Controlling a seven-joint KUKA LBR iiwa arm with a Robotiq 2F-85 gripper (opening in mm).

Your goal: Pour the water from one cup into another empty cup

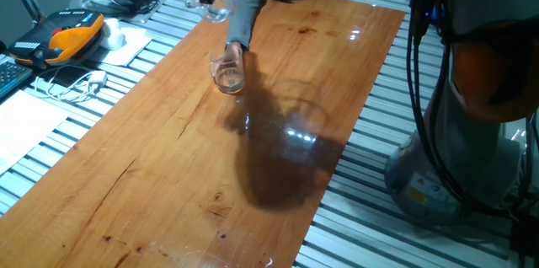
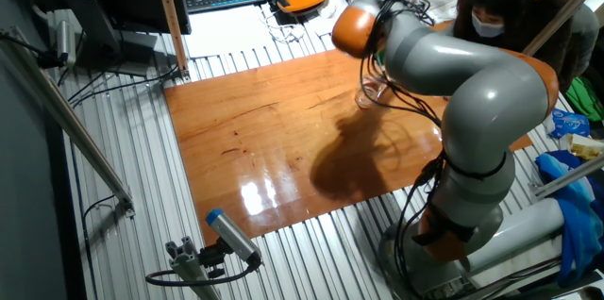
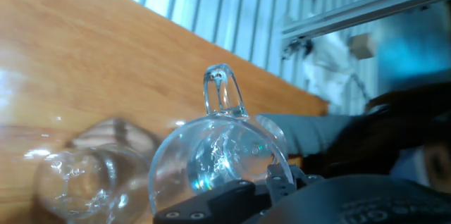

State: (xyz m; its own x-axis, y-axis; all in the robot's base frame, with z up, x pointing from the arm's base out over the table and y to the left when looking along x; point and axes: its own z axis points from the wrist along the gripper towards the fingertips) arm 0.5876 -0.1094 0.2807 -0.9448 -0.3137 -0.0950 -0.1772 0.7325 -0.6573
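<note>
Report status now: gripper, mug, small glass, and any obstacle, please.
Gripper shut on mug, mug raised and tilted. Small glass on table, held by a person's hand. That hand and sleeve are in the way.

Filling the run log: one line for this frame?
phase: pouring | gripper: shut on mug, tilted | tumbler: on table, held by person's hand

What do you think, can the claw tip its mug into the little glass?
Probably yes: the mug in the claw hangs close beside the little glass, though a person's hand holds it.
</note>
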